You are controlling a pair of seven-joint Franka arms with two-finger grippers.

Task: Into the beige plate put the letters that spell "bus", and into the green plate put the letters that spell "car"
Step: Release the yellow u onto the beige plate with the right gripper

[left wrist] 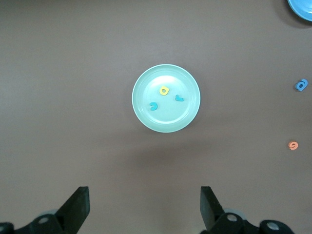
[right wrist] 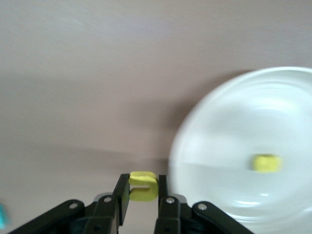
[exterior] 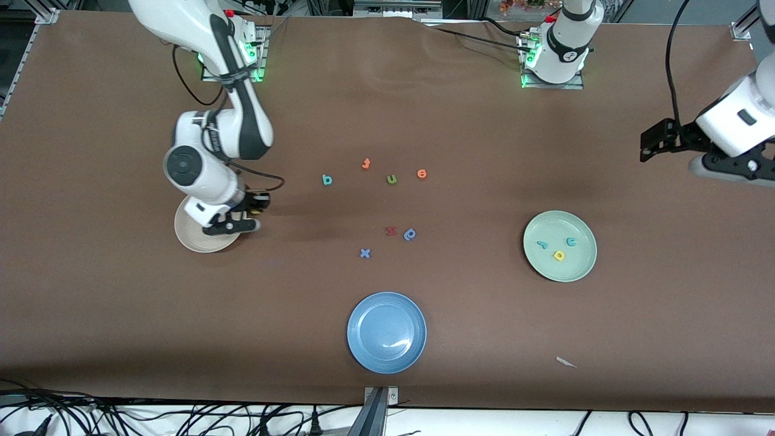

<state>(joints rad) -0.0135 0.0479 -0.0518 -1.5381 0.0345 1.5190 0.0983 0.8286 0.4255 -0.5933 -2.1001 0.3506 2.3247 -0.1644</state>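
Observation:
My right gripper (right wrist: 143, 187) is shut on a yellow "s" (right wrist: 143, 185), just off the rim of the beige plate (right wrist: 229, 146). A yellow letter (right wrist: 266, 163), too blurred to read, lies in that plate. In the front view the right gripper (exterior: 257, 209) hangs over the edge of the beige plate (exterior: 194, 239). The teal "b" (exterior: 327, 179) lies on the table. The green plate (exterior: 560, 266) holds the teal "r" (exterior: 542, 244), the teal "c" (exterior: 571, 241) and the yellow "a" (exterior: 559, 255). My left gripper (left wrist: 145, 195) waits open and empty, high over the left arm's end of the table.
Loose letters lie mid-table: an orange one (exterior: 366, 163), a green "u" (exterior: 392, 178), another orange one (exterior: 422, 174), a red one (exterior: 390, 230), a blue rounded one (exterior: 410, 234) and a blue "x" (exterior: 364, 253). A blue plate (exterior: 386, 332) sits nearest the front camera.

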